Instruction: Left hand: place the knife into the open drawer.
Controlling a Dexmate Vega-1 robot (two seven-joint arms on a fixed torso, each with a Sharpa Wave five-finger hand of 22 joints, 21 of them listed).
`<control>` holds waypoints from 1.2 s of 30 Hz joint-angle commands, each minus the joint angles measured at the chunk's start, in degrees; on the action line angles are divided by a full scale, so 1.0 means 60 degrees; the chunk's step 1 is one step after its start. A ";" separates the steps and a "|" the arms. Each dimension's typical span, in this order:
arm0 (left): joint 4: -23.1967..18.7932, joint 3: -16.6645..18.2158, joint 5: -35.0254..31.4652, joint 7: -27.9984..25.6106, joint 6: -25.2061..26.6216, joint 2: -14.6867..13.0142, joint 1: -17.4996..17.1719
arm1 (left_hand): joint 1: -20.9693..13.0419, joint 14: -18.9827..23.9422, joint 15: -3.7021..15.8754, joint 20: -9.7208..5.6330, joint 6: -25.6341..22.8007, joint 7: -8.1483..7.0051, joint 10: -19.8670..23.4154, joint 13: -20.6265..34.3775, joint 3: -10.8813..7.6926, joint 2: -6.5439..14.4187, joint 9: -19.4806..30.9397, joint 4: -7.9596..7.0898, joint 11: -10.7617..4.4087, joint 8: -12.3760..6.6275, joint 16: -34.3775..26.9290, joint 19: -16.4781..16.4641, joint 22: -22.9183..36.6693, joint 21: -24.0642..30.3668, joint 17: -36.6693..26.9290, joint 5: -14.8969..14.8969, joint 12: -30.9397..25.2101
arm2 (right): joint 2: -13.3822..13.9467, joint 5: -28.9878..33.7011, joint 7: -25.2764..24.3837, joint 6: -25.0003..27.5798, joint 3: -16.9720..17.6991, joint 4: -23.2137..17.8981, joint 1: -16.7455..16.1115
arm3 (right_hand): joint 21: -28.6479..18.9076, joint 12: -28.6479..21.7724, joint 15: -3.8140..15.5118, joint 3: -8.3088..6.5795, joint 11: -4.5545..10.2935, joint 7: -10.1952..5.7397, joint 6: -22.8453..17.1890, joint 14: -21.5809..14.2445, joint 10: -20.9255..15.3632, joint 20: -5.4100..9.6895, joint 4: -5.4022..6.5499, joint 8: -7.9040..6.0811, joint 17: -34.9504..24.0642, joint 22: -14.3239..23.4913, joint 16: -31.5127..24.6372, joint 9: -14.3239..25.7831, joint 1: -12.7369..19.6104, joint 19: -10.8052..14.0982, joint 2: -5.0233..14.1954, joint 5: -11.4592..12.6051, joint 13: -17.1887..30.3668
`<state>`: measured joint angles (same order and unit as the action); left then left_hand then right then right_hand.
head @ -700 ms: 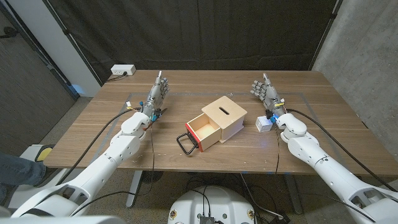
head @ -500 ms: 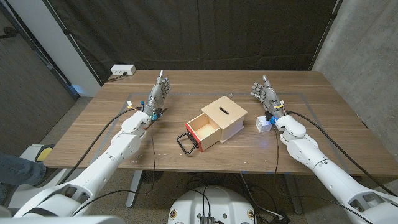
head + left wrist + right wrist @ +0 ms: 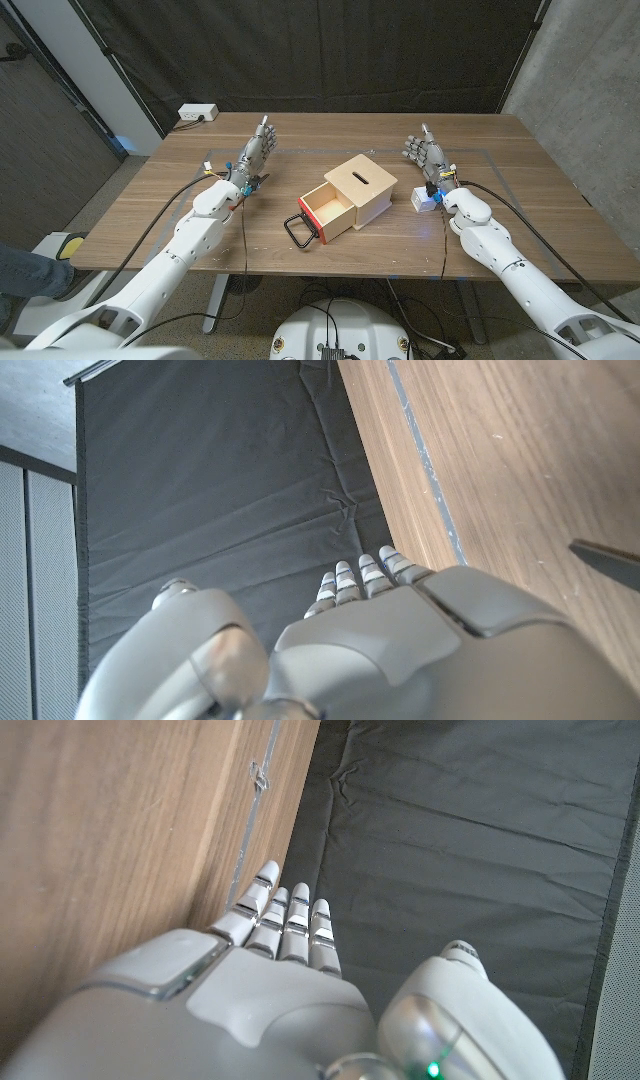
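Note:
A light wooden box (image 3: 362,187) with a slot in its top stands mid-table. Its drawer (image 3: 326,211) is pulled out toward me, red-edged, with a black handle (image 3: 298,229), and looks empty. My left hand (image 3: 256,152) stands open left of the box, fingers stretched toward the far edge and holding nothing. Its palm (image 3: 400,650) shows in the left wrist view, where a dark pointed tip (image 3: 606,560), perhaps the knife blade, lies on the wood beside it. My right hand (image 3: 424,150) is open to the right of the box, and its palm (image 3: 260,990) shows over bare wood.
A small white block (image 3: 423,200) with a blue mark sits by my right wrist. A white power strip (image 3: 197,113) lies at the table's far left corner. Thin tape lines (image 3: 480,153) mark a rectangle on the table. A black curtain hangs behind.
My left hand has edged slightly toward the box, fingers leaning a bit more to the right. My right hand has shifted very little. The box and drawer have not moved.

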<state>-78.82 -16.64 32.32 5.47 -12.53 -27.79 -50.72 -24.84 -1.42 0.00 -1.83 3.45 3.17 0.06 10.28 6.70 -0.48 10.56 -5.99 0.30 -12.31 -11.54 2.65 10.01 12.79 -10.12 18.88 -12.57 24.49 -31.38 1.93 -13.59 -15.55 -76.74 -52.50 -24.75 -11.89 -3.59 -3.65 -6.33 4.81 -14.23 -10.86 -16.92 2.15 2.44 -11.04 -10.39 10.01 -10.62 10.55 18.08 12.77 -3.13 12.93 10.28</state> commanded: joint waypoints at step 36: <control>-0.3267 0.2123 -0.2837 -0.2961 -0.1274 -0.0270 -0.4413 | -0.1299 0.1763 0.0264 -0.0374 -0.1661 0.0029 0.1723 0.0084 -0.0029 0.0117 0.0030 0.0618 -0.0028 -0.0292 -0.0213 -0.1549 0.0074 0.0271 -0.0051 -0.0097 -0.0269 | -0.0118 0.0516 0.0407 0.0794 0.0213 -0.0352 -0.0134 | 0.0147 -0.0052 0.0031 -0.0071 -0.0003 -0.0012 -0.0221 -0.0109 -0.0107 0.0049 -0.0076 -0.0065 -0.0029 0.0024 -0.0070 0.0050 0.0143 0.0111 0.0097 0.0025 0.0037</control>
<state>-94.75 -7.25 18.79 -8.04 -18.51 -30.58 -70.58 -32.14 8.61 1.43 -2.05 -5.65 3.27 9.89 10.54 6.39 0.04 10.54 -2.67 0.11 -13.61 -12.41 -5.94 10.28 14.22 -10.29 18.62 -14.01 23.75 -28.40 3.50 -9.78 -13.94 -79.06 -53.68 -23.91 -11.89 -3.36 -3.97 -6.33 4.81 -14.84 -11.09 -16.91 2.35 2.12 -11.03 -10.40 10.00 -10.82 10.54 18.30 12.97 -2.90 12.92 10.28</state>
